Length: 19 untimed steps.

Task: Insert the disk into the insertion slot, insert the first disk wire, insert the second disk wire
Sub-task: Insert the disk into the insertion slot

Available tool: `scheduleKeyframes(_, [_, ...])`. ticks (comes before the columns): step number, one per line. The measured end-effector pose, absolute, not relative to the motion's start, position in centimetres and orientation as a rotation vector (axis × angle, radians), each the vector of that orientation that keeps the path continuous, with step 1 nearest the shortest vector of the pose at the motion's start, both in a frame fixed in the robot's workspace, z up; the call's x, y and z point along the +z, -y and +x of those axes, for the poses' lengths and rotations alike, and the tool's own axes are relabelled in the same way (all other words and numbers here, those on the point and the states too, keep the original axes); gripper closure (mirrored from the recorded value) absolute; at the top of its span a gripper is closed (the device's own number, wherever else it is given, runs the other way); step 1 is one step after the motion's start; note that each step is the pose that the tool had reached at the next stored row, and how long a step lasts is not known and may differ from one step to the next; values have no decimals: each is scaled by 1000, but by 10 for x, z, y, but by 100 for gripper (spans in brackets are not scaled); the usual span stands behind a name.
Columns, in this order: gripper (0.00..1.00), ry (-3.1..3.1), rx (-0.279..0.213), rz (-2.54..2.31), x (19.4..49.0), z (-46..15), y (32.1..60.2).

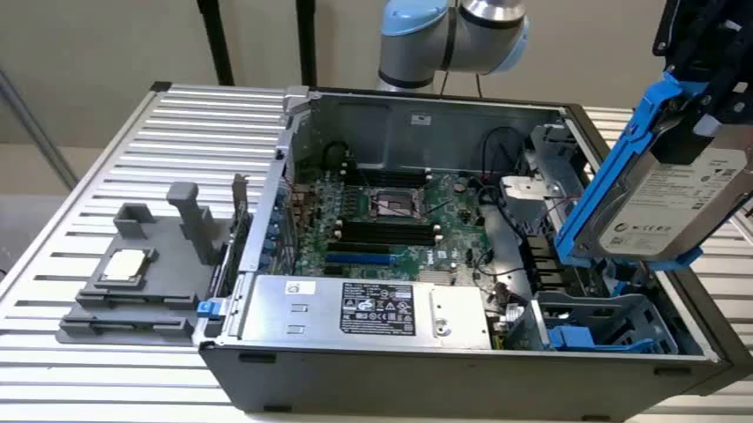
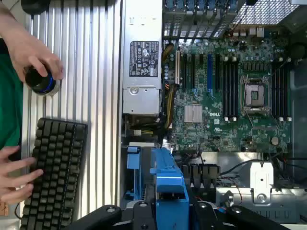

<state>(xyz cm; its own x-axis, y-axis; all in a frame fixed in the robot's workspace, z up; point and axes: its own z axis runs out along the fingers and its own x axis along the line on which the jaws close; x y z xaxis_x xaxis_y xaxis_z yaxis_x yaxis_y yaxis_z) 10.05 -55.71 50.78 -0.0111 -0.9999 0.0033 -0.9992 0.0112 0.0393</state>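
Slats of metal form the table (image 1: 106,159) in the exterior view, and on it stands an open computer case (image 1: 471,370). The arm (image 1: 453,35) reaches over the far wall of the case. At the exterior view's right the gripper (image 1: 706,62) is clamped on the upper end of the disk (image 1: 676,203). The disk is in the air and tilted, with its white label and blue carrier toward the camera. Its lower end is over the insertion slot (image 1: 600,322), which sits in the near corner of the case at the exterior view's right. The disk is not inside the slot. Inside the case lie the motherboard (image 1: 389,211) and the power supply (image 1: 376,308) with a black label. A grey fixture (image 1: 141,264) with upright posts stands on the table, beside the case at the exterior view's left.

In the wrist view the blue carrier of the disk (image 2: 168,187) is pressed between the two black fingers (image 2: 141,211) of the gripper (image 2: 170,213). Beyond it are the motherboard (image 2: 230,86) and the power supply (image 2: 143,57). Beside the case a keyboard (image 2: 53,172) lies on the table (image 2: 96,72). A person's hand (image 2: 36,52) rests on a black knob (image 2: 41,80), and a second hand (image 2: 14,177) touches the edge of the keyboard.
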Motion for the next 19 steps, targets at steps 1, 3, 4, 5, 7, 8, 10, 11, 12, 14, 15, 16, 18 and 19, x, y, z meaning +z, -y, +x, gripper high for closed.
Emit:
scheduleKeyframes(1, [68,2212,-40,2188,508,101,557])
scheduleKeyframes(3, [68,2212,-40,2188,508,101,557])
scheduleKeyframes(4, [68,2212,-40,2188,508,101,557])
scheduleKeyframes(5, [68,2212,-40,2188,508,101,557])
scheduleKeyframes(7, [68,2212,-40,2188,508,101,557])
scheduleKeyframes(8, [68,2212,-40,2188,508,101,557])
scheduleKeyframes(10, [68,2212,-40,2188,508,101,557])
scheduleKeyframes(11, [68,2212,-40,2188,508,101,557])
scheduleKeyframes(12, [68,2212,-40,2188,507,101,557])
scheduleKeyframes(14, [68,2212,-41,2189,506,101,558])
scheduleKeyframes(15, [68,2212,-42,2190,505,103,559])
scheduleKeyframes(16, [68,2213,-45,2190,504,104,561])
scheduleKeyframes(18, [68,2215,-51,2192,502,108,565])
scheduleKeyframes(19, [68,2216,-56,2194,501,109,567])
